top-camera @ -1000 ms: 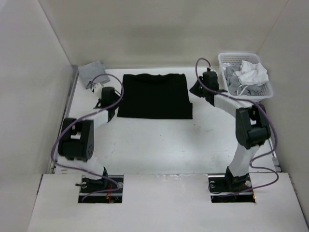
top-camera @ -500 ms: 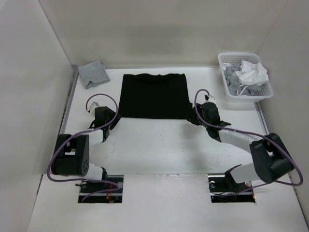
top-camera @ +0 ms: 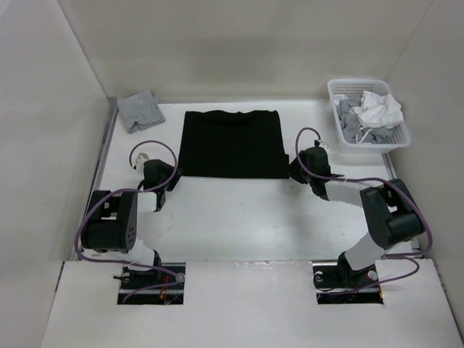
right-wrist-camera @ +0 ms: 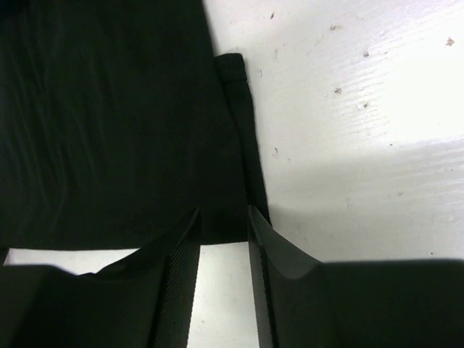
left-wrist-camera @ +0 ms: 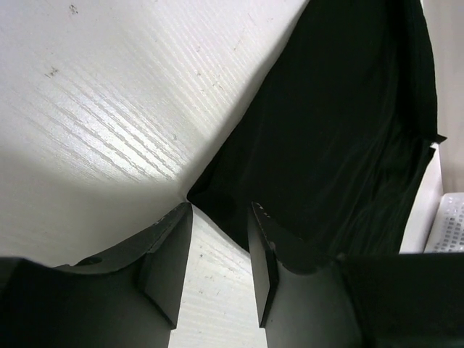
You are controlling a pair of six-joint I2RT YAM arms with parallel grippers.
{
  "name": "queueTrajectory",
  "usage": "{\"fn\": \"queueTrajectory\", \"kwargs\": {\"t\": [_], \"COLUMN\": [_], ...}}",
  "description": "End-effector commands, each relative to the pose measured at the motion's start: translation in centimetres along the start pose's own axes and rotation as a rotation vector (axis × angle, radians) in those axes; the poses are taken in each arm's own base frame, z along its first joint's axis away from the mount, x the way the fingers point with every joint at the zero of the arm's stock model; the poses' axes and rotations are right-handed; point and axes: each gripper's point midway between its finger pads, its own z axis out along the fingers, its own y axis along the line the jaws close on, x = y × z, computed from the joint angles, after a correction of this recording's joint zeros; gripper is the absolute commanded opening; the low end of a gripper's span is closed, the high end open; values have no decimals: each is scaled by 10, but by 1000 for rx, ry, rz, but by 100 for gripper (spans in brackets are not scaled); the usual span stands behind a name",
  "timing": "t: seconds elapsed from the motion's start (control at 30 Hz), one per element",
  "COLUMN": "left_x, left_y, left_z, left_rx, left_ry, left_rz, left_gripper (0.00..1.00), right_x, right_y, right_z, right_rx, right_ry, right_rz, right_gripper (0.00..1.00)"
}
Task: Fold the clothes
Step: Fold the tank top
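The black garment [top-camera: 232, 143] lies flat on the worktop [top-camera: 239, 210], its near-left corner at the left tool [left-wrist-camera: 220, 212], near-right corner at the right tool [right-wrist-camera: 223, 215]; both narrowly parted

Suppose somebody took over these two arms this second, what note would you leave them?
Left gripper: open, tips at the black garment's near-left corner, nothing held.
Right gripper: open, tips at its near-right corner, nothing held.
Done: garment lies flat on the table as a rectangle, sides seemingly tucked in.
To do: probably pinch both near corners and fold them toward the far edge.
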Motion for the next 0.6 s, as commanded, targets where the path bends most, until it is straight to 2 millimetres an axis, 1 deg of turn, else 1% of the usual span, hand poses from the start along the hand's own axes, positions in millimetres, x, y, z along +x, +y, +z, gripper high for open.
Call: {"fn": "queueTrajectory", "kwargs": {"t": [0.0, 0.1, 0.17, 0.3, 0.5, 0.57], "left_x": [-5, -8, -10, -12, -15, -14], "left_y": [4, 7, 8, 10, 1, -1], "left_z": [3, 2, 1, 0, 4, 5], "left_rx": [-15, -30, -40, -53, -38, -33], "left_ry": [-28, -43, -54, -70, -78, -77], "left_rz": [-12, -15, -13, -11, -12, -14], "left_gripper": [34, 31, 29, 24, 11, 9], "right_x": [-19, -12, -8, -8, -1, 1], "right_y": [5, -2, -5, -4, -7, -11], "right_z": [-6, -8, -5, -5, -3, -6], "right_rx": [10, 33, 47, 46, 63, 72], "right_ry": [-73, -56, -44, -44, -18, -20], "right_rz": [24, 29, 31, 52, 83, 89], "right_gripper": [38, 39, 39, 38, 38, 37]}}
